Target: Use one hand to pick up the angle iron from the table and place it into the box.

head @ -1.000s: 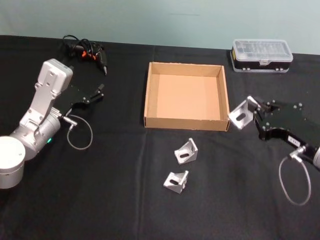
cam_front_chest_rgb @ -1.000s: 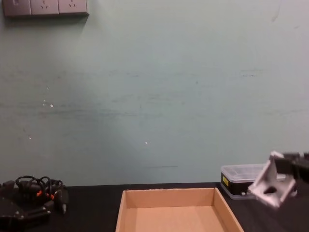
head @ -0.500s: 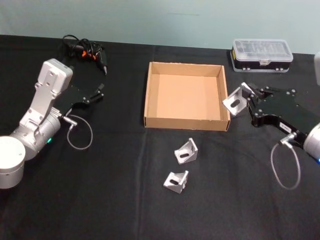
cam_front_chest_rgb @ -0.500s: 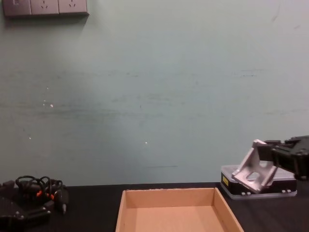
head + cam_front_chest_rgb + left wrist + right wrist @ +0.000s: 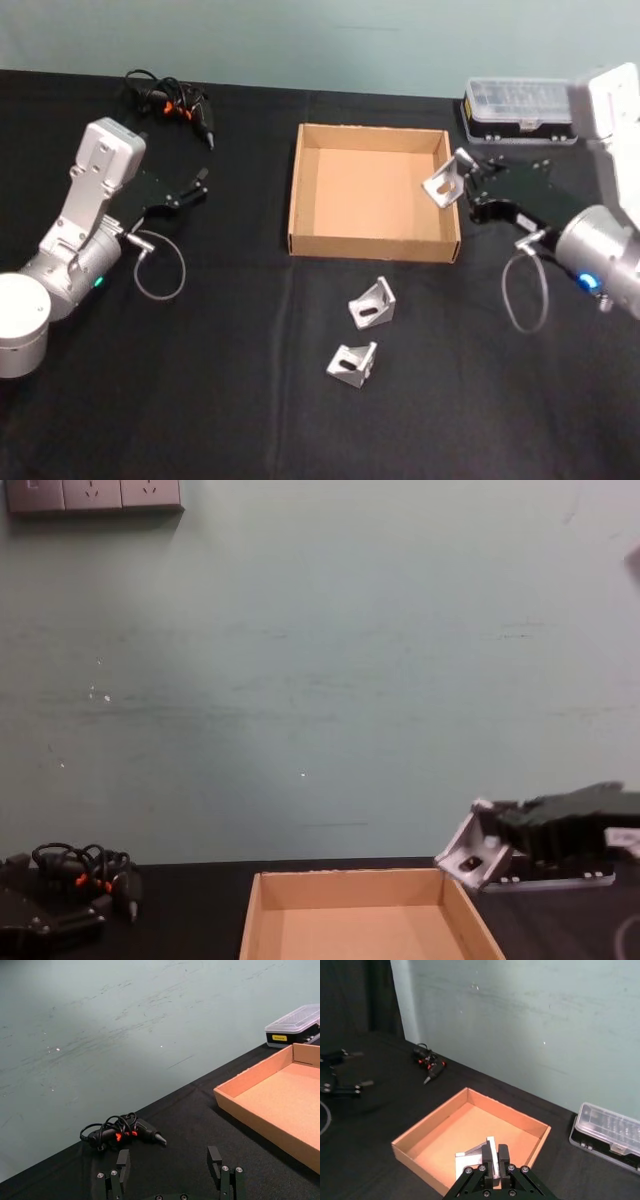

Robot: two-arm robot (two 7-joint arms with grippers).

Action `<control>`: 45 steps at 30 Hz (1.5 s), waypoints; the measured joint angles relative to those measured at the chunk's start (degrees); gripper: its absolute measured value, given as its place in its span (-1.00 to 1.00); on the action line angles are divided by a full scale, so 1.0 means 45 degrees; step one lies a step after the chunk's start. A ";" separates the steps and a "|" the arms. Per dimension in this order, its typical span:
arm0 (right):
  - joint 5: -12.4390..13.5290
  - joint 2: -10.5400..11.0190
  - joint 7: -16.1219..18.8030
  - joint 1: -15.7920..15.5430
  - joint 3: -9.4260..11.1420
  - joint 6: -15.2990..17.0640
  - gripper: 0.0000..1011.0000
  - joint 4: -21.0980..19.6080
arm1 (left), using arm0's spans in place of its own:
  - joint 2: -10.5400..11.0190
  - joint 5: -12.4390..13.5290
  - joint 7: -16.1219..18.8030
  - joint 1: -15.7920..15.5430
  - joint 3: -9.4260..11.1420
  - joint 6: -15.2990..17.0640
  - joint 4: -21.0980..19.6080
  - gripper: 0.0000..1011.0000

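Your right tool (image 5: 464, 175) is clamped on the angle iron (image 5: 441, 184), its two fingers pressed together on one flange, as the right wrist view shows (image 5: 495, 1156). The right arm reaches in from the right side of the table (image 5: 250, 420), its silver wrist low and outboard and the black tool pointing left toward the box (image 5: 372, 244). The angle iron is held in the air, clear of the table, over the box's right wall near its far right corner. From the chest view the iron (image 5: 468, 852) hangs just above the rim of that wall. Your left arm sits folded at the left of the table. The left tool (image 5: 196, 186) points toward the box with its fingers (image 5: 123, 1161) spread apart and nothing between them. In front of the box, a nearer angle iron (image 5: 352, 363) and a farther angle iron (image 5: 372, 303) lie on the table, well apart from both tools.
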 joint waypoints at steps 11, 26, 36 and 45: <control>-0.0416 -0.0971 0.0032 0.1183 -0.0532 -0.0090 -0.84 0.2352 | 0.0000 -0.0001 0.0000 0.0000 0.0000 0.0000 0.0000 1.00; -0.1065 -0.1766 -0.0058 0.1971 -0.0833 -0.0140 -0.84 0.4043 | 0.0000 -0.0001 0.0000 0.0000 0.0000 0.0000 0.0000 1.00; -0.1339 -0.2123 -0.0047 0.2262 -0.0831 -0.0018 -0.84 0.4632 | 0.0000 0.0000 0.0000 0.0001 0.0001 0.0000 0.0000 1.00; -0.1496 -0.2229 0.0049 0.2373 -0.0792 0.0119 -0.84 0.4897 | 0.0000 0.0000 0.0000 0.0000 0.0000 -0.0001 0.0000 1.00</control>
